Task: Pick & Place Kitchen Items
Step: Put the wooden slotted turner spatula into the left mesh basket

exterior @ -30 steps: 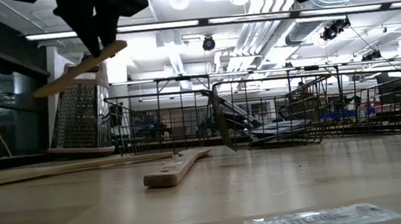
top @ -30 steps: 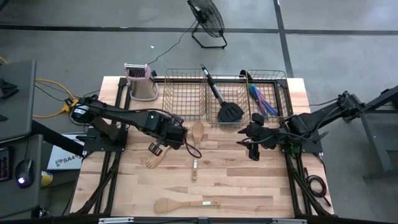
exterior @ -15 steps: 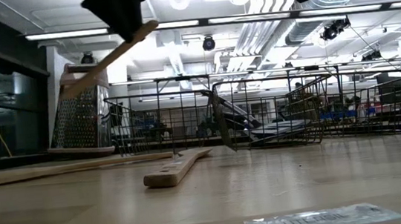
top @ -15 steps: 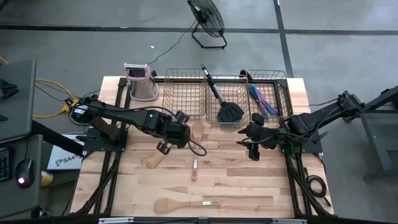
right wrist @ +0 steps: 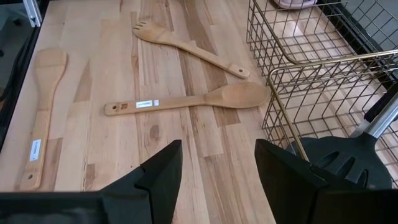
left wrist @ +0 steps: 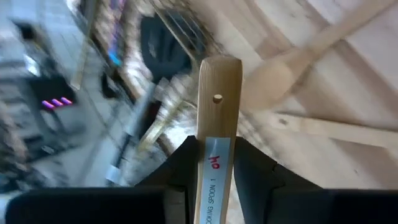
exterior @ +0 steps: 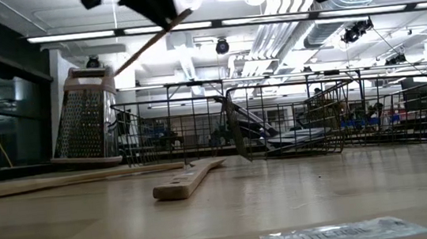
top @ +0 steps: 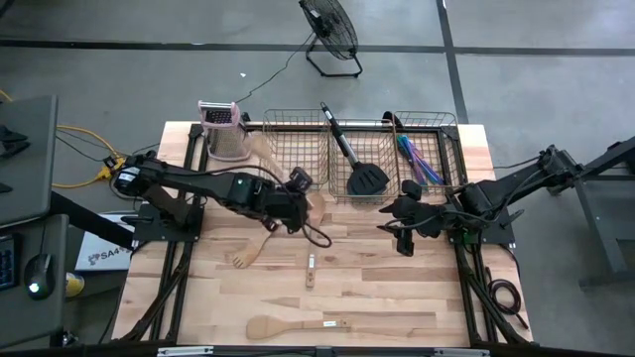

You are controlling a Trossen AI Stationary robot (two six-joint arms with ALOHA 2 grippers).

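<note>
A light wooden worktop carries three wire baskets in a row along its far edge, with a box grater just beside them. Flat on the boards lie a wooden spoon, a forked wooden spoon and a wooden spatula.

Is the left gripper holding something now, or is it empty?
Holding. The left gripper is shut on a wooden utensil, whose handle sticks out between its fingers.

Light wooden spoon, black spatula, pink-topped grater, pale striped table
</note>
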